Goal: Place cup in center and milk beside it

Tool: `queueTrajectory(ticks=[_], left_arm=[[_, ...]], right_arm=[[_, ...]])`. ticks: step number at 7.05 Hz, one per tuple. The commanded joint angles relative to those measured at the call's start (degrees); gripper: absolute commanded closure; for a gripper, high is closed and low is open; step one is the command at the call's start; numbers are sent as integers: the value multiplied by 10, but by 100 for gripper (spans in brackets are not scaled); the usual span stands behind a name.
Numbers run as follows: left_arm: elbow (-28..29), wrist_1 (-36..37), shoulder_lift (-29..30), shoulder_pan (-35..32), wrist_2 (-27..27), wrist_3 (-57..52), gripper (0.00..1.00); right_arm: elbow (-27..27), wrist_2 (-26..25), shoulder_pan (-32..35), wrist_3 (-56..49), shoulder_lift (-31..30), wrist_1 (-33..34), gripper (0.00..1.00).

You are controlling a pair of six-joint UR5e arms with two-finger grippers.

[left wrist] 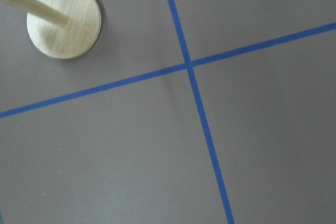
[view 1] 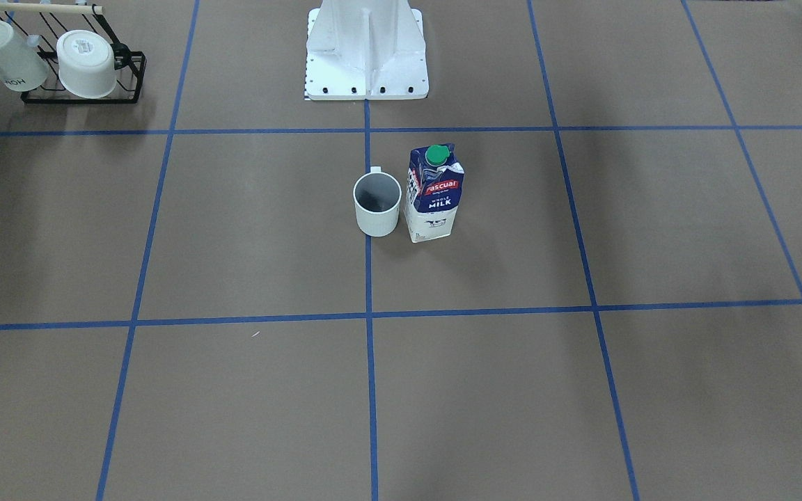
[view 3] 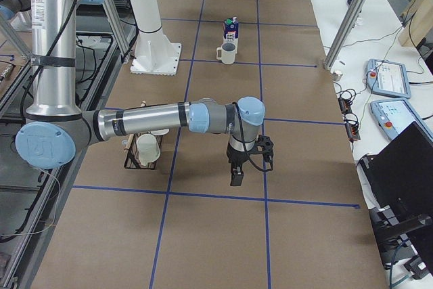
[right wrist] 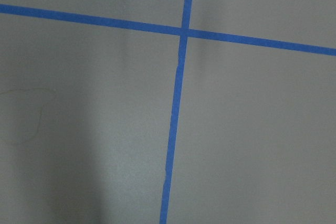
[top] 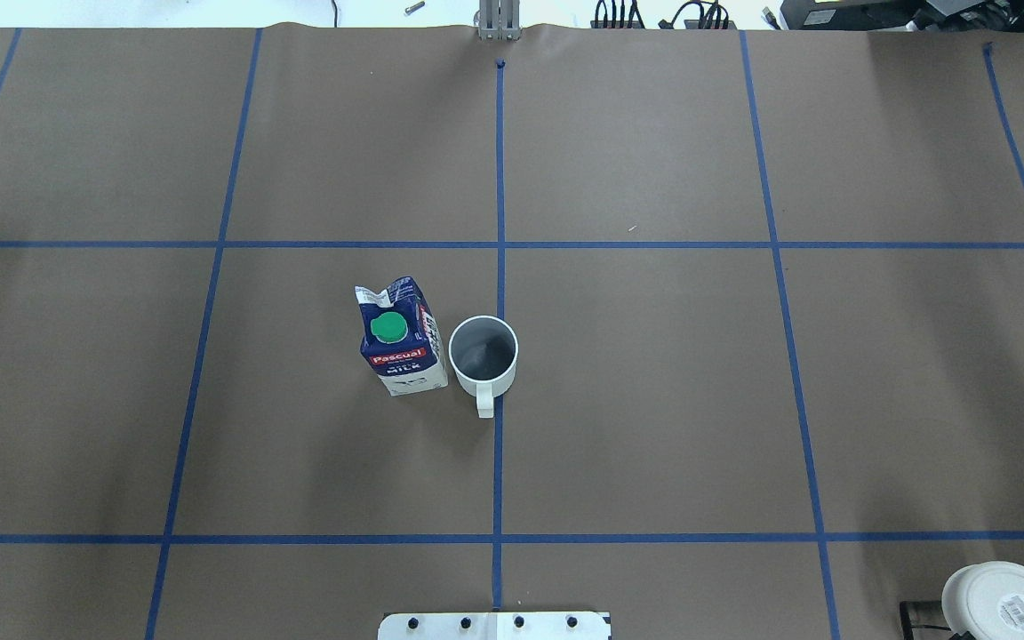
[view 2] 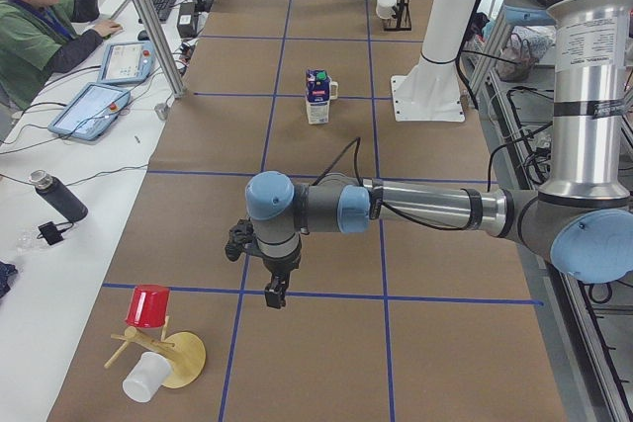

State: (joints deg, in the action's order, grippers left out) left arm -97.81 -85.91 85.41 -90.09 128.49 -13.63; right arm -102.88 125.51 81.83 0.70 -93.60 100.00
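Near the robot base [top: 494, 625], the cup [top: 483, 356] stands upright in the center [top: 565, 356], on the blue tape line [top: 500, 178], with its handle toward the base. The milk [top: 401, 342] stands just beside it on the robot's left, and wide brown table [top: 654, 133] runs on to the far edge. At the table ends, the left gripper [view 2: 274, 294] hangs near a wooden stand [view 2: 183, 358] and the right gripper [view 3: 235, 179] near a black rack [view 3: 130, 165]; I cannot tell if their jaws are open or closed.

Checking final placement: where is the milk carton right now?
In the overhead view the milk stands upright just left of the cup, which sits on the central blue tape line.
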Motion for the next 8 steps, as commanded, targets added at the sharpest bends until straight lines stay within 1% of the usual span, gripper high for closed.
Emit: queueTrajectory(ticks=[1,2,4,5,8], left_arm=[[-5,-35,-7,-2,2,0,1],[-8,-40,4,-1,11,-1,1],[2,-144,-12,-2,15,-1,1],[18,-157,-13,-2,15,1,1],[21,-158,-22,-2,15,-1,1]], right_arm=[[0,0,0,0,0,-1,0],[-1,0,0,0,0,-1,0],[-1,0,0,0,0,-1,0],[-2,0,0,0,0,-1,0],[-1,0,0,0,0,-1,0]])
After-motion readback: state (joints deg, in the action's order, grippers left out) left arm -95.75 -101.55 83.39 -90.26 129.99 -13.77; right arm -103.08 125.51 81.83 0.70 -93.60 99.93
